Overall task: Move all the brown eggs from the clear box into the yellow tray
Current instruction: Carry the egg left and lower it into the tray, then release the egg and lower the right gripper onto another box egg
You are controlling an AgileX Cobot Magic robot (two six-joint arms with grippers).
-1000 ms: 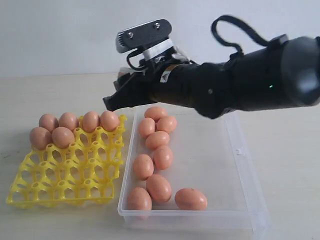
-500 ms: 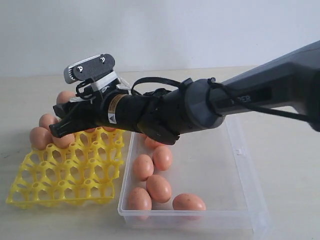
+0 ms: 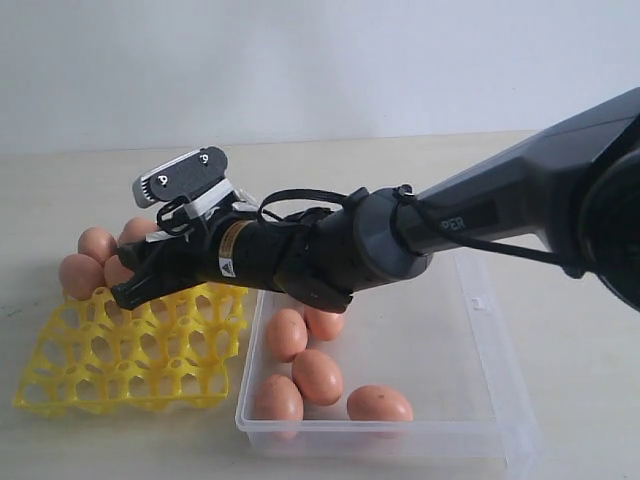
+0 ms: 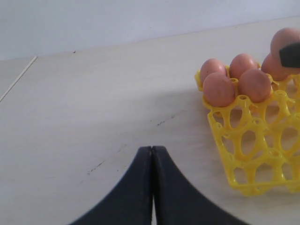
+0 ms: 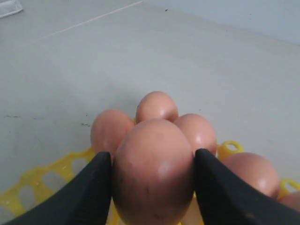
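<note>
My right gripper (image 5: 153, 161) is shut on a brown egg (image 5: 153, 171), one black finger on each side of it. In the exterior view that gripper (image 3: 128, 292) reaches across to the left and hangs low over the back rows of the yellow tray (image 3: 120, 370). Several brown eggs (image 3: 80, 275) sit in the tray's back cups, just beyond the held egg. Several more brown eggs (image 3: 318, 375) lie in the clear box (image 3: 480, 300). The left gripper (image 4: 152, 149) is shut and empty above bare table, left of the tray (image 4: 243, 154).
The right arm's thick black body (image 3: 330, 250) spans the back of the clear box and hides the eggs under it. The front rows of tray cups (image 3: 160, 350) are open. Pale tabletop (image 4: 93, 103) surrounds the tray and box.
Carrying the egg, the right gripper swung left from the box's back corner to over the tray, then dropped closer to the cups. The left gripper stayed put.
</note>
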